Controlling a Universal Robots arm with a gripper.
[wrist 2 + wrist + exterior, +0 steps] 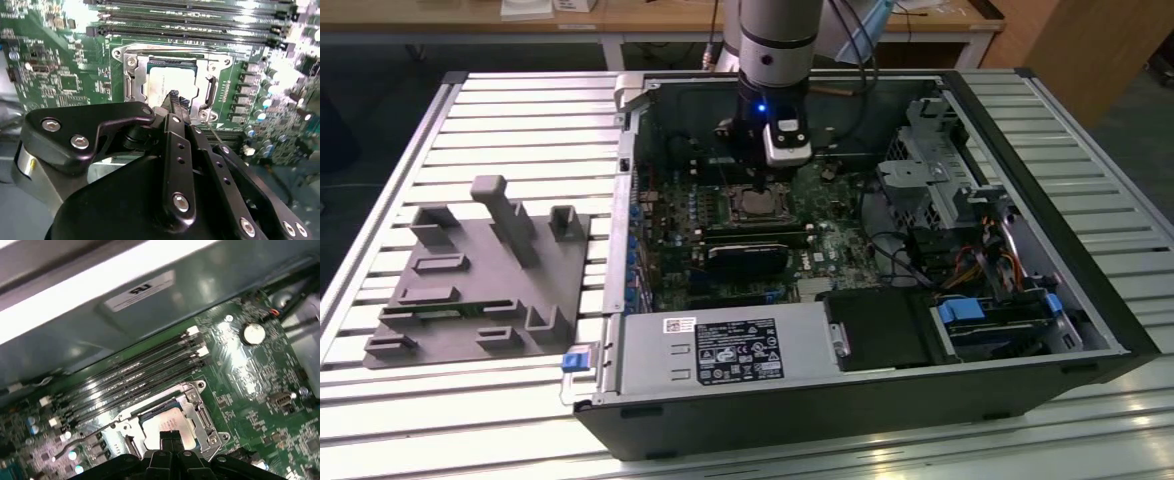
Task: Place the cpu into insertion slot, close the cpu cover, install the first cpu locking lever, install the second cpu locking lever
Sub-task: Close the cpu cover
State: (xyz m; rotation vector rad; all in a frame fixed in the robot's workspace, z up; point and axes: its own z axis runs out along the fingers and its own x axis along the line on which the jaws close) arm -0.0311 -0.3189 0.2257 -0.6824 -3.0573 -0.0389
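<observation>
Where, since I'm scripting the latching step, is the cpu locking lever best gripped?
Probably at the lever's kinked free end, from above: the thin wire lies low beside the cpu cover, and that end juts out past its corner.

Your open computer case (854, 420) sits on the slatted tabletop (520, 110), a grey fixture (480, 275) beside it at the exterior view's left. Black memory slots (135, 377) run parallel in the first wrist view.
</observation>
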